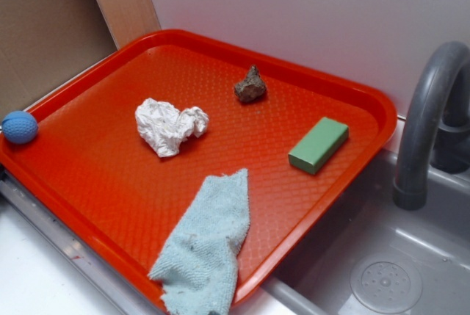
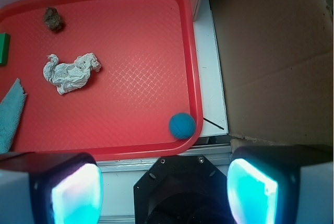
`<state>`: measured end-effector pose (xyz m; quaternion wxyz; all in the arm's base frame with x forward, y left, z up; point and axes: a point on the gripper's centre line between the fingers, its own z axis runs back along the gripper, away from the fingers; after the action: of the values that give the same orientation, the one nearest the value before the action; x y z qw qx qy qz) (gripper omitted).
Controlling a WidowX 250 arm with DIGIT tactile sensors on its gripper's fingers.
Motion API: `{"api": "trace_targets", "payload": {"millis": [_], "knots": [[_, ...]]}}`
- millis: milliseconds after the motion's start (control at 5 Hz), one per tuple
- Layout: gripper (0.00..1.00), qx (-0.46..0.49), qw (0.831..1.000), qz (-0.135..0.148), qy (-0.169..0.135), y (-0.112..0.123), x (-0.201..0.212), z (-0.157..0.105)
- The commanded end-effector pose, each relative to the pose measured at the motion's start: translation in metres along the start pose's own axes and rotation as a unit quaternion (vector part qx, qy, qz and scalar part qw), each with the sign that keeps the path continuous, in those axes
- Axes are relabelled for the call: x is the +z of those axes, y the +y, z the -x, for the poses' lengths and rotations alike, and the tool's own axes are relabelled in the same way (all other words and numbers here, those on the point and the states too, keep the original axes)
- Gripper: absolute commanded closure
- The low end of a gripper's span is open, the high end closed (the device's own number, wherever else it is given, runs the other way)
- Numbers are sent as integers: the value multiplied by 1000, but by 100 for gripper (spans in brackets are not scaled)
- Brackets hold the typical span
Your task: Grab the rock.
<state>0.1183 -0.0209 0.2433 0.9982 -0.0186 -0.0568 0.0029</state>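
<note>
With the open, empty tool [image 2: 164, 192] well off from the rock [image 1: 250, 85], a sloppy approach could snag the paper wad [image 1: 170, 125] instead.

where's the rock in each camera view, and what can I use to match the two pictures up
Exterior view: the rock sits on the far part of the red tray, right of and beyond the white paper wad, left of the green block.
Wrist view: the rock is in the upper left, above the paper wad.
Shared landmark: the paper wad, the rock's nearest neighbour in both; the blue ball also shows in both.
</note>
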Motion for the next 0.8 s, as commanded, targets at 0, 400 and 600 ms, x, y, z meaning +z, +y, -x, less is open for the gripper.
{"api": "trace_targets", "payload": {"millis": [0,400,600], "knots": [[0,0,1000,0,0,0,0,0],[0,-44,994,1,-98,-51,-31,-18],[0,-82,988,11,-129,-76,-50,-41]]}}
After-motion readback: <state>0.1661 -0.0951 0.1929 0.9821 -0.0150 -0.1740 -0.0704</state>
